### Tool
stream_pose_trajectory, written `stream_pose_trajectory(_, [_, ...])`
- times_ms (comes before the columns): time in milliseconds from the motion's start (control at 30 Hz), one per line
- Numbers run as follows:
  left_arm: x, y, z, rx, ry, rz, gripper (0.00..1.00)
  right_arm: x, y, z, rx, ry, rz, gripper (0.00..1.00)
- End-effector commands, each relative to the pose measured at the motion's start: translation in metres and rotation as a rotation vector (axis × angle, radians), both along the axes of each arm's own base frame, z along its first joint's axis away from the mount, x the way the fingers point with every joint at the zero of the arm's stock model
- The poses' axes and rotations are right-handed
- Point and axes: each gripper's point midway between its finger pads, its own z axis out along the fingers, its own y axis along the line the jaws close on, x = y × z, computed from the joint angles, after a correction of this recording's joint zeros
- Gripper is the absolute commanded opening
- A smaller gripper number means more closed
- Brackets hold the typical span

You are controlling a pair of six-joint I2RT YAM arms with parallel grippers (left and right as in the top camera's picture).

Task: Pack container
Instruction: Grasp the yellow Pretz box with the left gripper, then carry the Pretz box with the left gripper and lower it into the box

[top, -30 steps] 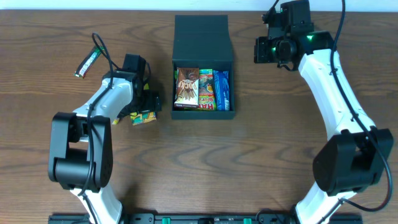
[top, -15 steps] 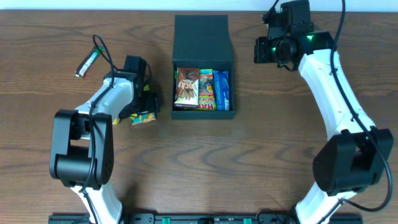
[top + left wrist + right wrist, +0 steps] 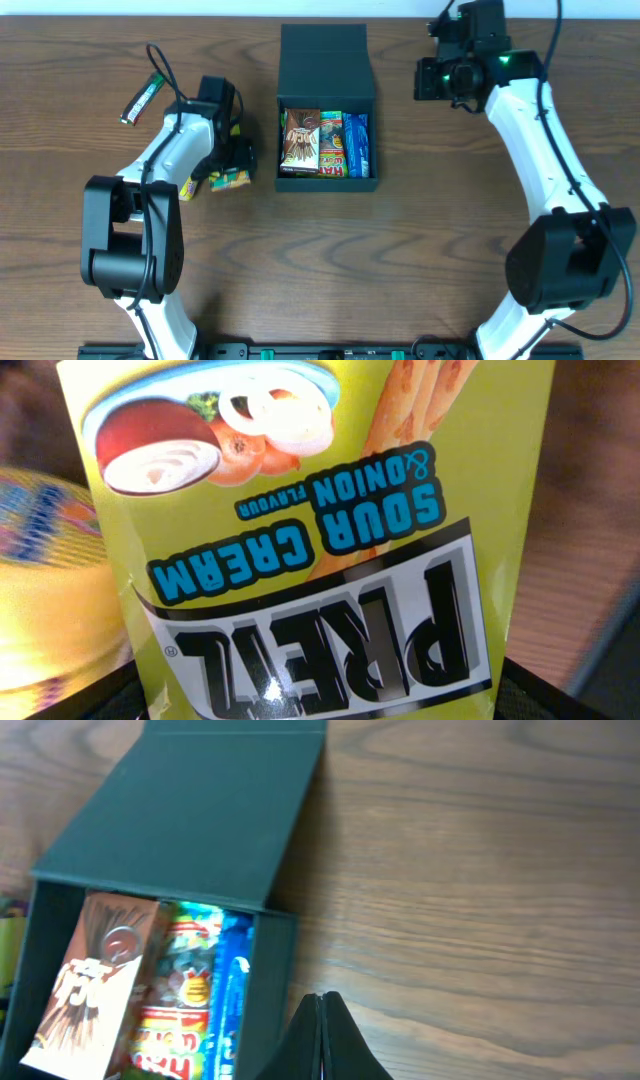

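The dark teal container [image 3: 327, 60] stands open at the table's middle with its lid folded back; it also shows in the right wrist view [image 3: 190, 820]. Three snack packets [image 3: 327, 143] lie side by side in it. My left gripper [image 3: 230, 160] is just left of the container, shut on a yellow-green pretzel packet [image 3: 230, 181] that fills the left wrist view [image 3: 300, 560], a finger at each side edge. My right gripper [image 3: 440, 80] is shut and empty above the bare wood right of the container, fingertips together [image 3: 322, 1005].
A second yellow packet [image 3: 187, 188] lies just left of the held one and shows in the left wrist view [image 3: 40, 580]. A thin green bar [image 3: 141, 99] lies at the far left. Bare wooden table surrounds the container.
My left gripper and the pretzel packet have shifted slightly toward the back of the table. The right gripper has barely moved.
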Motion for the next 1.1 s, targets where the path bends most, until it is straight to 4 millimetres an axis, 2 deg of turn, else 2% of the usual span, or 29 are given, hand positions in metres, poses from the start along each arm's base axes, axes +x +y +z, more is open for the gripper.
stream_pose_trajectory(0, [0.018,-0.002,0.016,0.002,-0.042,-0.001,0.82,0.001,-0.018,-0.006,-0.005,0.017,-0.026,0.02])
stream_pose_trajectory(200, [0.033,-0.007,0.036,-0.005,-0.082,-0.010,0.82,0.001,-0.029,-0.008,-0.006,0.028,-0.048,0.01])
stream_pose_trajectory(333, [0.040,-0.023,0.051,-0.013,-0.111,-0.068,0.79,0.001,-0.033,-0.008,-0.007,0.028,-0.057,0.02])
stream_pose_trajectory(467, [0.047,-0.060,0.076,-0.003,-0.163,-0.176,0.80,0.002,-0.044,-0.008,-0.006,0.028,-0.080,0.01])
stream_pose_trajectory(633, [0.042,-0.111,0.096,-0.026,-0.202,-0.276,0.80,0.002,-0.057,-0.009,-0.006,0.035,-0.105,0.02])
stream_pose_trajectory(767, [0.027,-0.140,0.093,-0.045,-0.183,-0.319,0.80,0.002,-0.061,-0.009,-0.007,0.034,-0.112,0.01])
stream_pose_trajectory(900, [0.016,-0.155,0.088,-0.047,-0.165,-0.338,0.80,0.002,-0.061,-0.009,-0.014,0.031,-0.100,0.02])
stream_pose_trajectory(967, [0.014,-0.156,0.080,-0.045,-0.141,-0.325,0.80,0.002,-0.061,-0.009,-0.014,0.031,-0.100,0.01])
stream_pose_trajectory(1067, [0.004,-0.160,0.054,-0.073,-0.046,-0.312,0.80,0.000,-0.061,-0.010,-0.016,0.040,-0.097,0.01])
